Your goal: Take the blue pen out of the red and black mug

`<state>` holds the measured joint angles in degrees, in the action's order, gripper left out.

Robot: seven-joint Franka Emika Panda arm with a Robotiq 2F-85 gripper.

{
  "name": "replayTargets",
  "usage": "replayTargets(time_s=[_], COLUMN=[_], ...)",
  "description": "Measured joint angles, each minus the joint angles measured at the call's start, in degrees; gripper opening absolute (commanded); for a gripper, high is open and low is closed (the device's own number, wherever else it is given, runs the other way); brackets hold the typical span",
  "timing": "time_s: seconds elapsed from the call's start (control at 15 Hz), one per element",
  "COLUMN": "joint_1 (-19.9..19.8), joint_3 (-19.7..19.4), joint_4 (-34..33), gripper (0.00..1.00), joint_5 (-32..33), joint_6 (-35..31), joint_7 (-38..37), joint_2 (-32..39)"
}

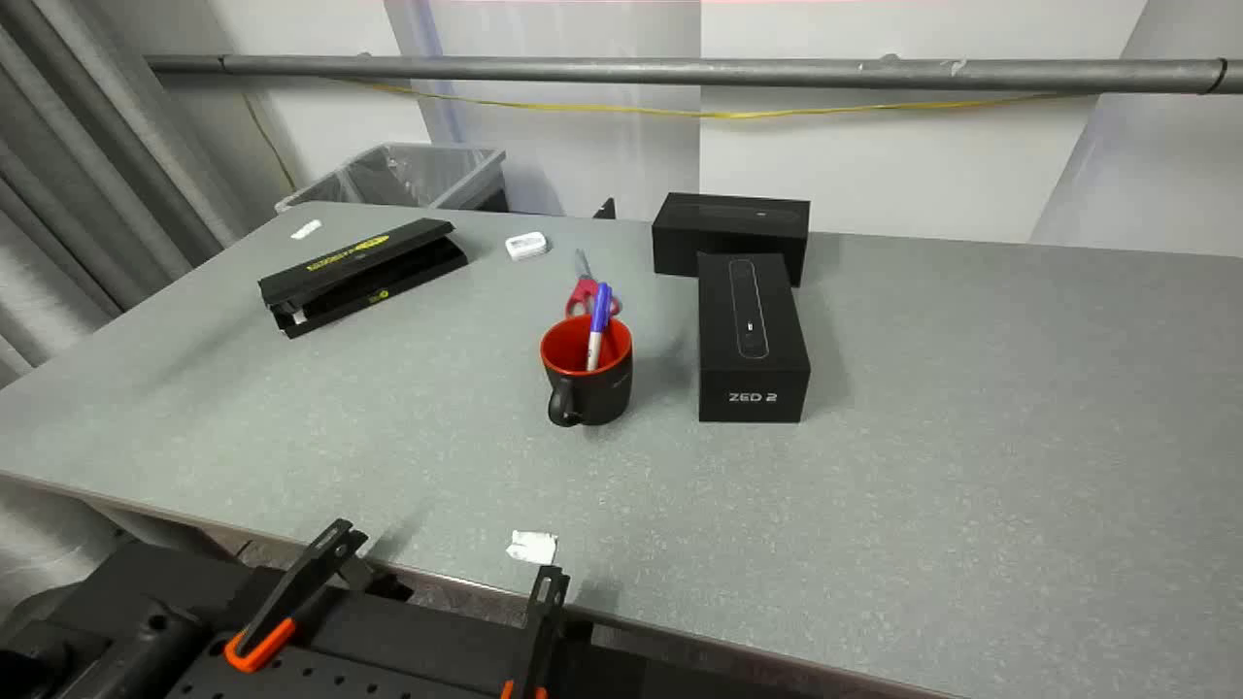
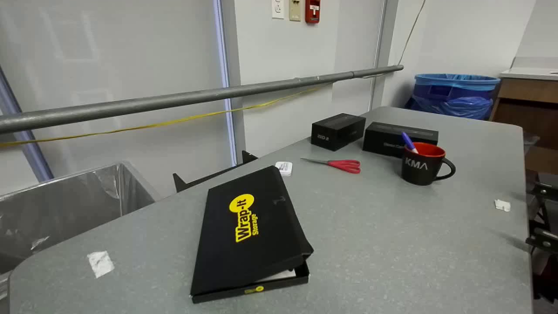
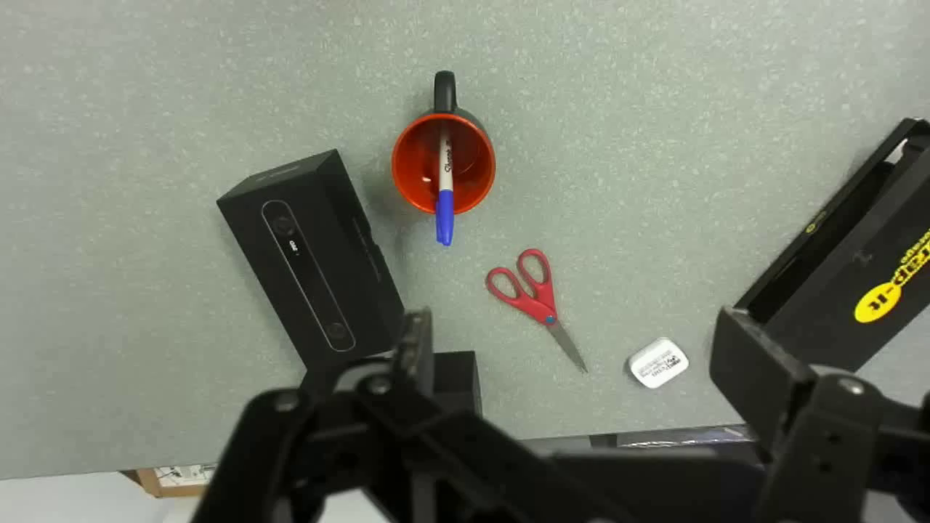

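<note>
The red and black mug (image 1: 604, 396) stands upright on the grey table; it also shows in an exterior view (image 2: 418, 169) and in the wrist view (image 3: 476, 158). It is black outside and red inside. The blue pen (image 1: 600, 316) leans in it, with its blue cap sticking out above the rim and its whitish barrel inside. The pen also shows in an exterior view (image 2: 409, 142) and in the wrist view (image 3: 445, 200). My gripper (image 3: 577, 330) is open and empty, above the table and away from the mug. The gripper does not show in either exterior view.
Red scissors (image 3: 541, 301) lie near the mug. Two black boxes (image 1: 753, 340) (image 1: 731, 228) stand beside it. A white case (image 3: 657, 362) and a black Wrap-It box (image 2: 248, 235) lie farther off. A grey pipe (image 1: 621, 70) runs along the wall behind the table.
</note>
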<state>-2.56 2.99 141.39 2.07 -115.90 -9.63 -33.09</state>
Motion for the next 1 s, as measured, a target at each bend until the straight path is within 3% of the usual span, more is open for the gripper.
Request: replayTargets(time_s=[0.67,1.0], joint_1=[0.00,-0.39], joint_3=[0.00,-0.03], joint_4=[0.28,4.37], gripper=[1.00,1.00], joint_5=[0.06,2.71], joint_6=[-0.13,-8.00], joint_7=[0.00,-0.13], joint_2=[0.64,7.86])
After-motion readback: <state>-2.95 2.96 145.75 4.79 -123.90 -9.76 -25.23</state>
